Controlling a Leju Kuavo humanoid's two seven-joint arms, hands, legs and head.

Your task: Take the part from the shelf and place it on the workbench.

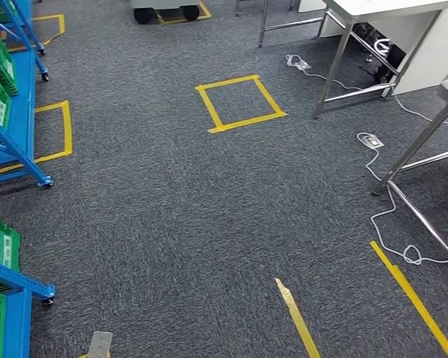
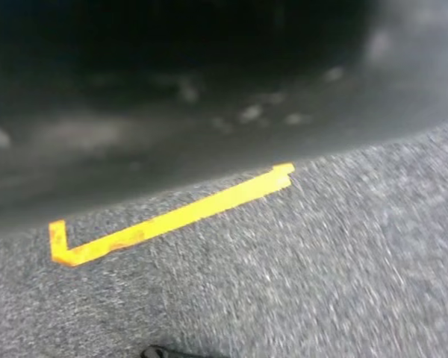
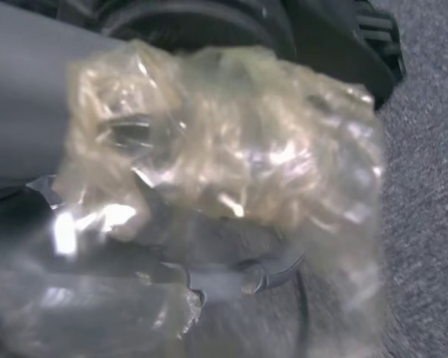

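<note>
Right robot hand (image 3: 36,112) grips the crinkled clear-bagged part (image 3: 222,171) above grey carpet (image 1: 171,224); the left robot hand's state can't be told.

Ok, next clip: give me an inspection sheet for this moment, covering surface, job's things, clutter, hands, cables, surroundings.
Surface: grey carpet with yellow tape square and tape strips.
Job's things: part in crinkled clear bag, held close before the right wrist camera; blue shelf with green bins at left; steel workbench at upper right.
Clutter: nothing seen.
Hands: right hand holds the bag; left hand cannot be told.
Cables: white cable loose on carpet under the bench.
Surroundings: wheeled cart at the far edge.
</note>
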